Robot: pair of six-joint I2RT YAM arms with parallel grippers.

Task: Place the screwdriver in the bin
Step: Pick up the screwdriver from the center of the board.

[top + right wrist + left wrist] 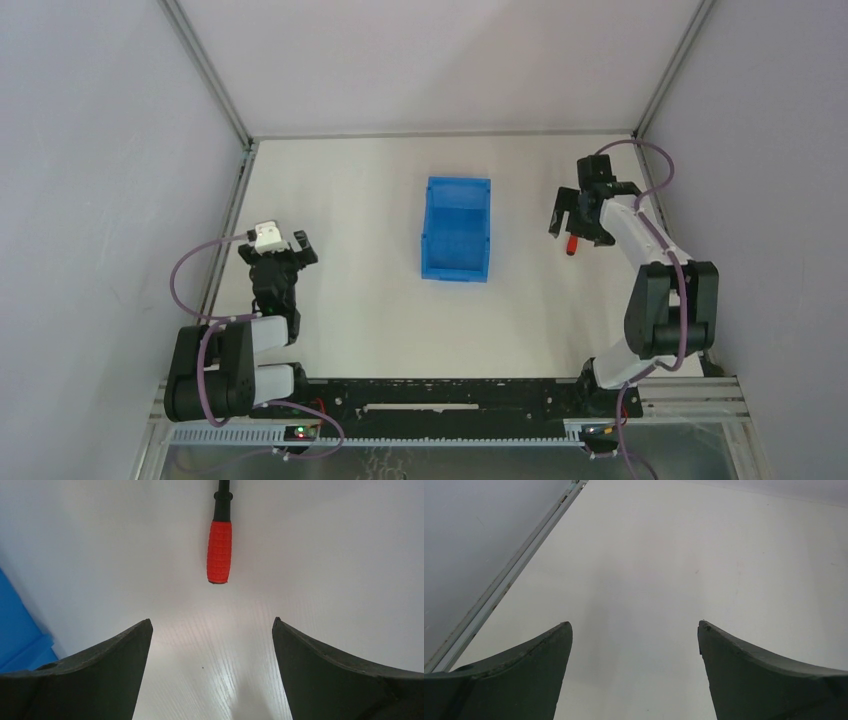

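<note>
Right wrist — screwdriver [219, 552] beyond parted fingers [100, 680]

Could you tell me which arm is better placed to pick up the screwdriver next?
The right: its open end effector hovers just short of the screwdriver, while the left end effector sits to the left of the bin.

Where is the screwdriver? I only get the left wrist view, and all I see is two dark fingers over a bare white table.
Observer: The screwdriver lies on the table on the right side, just ahead of the right gripper, with its red handle toward the gripper.
Operator: Is that gripper holding it?
Observer: No. Its jaws are open and the screwdriver lies beyond them, untouched.
Operator: And the bin?
Observer: The bin sits mid-table, to the left of the screwdriver, with nothing visible inside.
</note>
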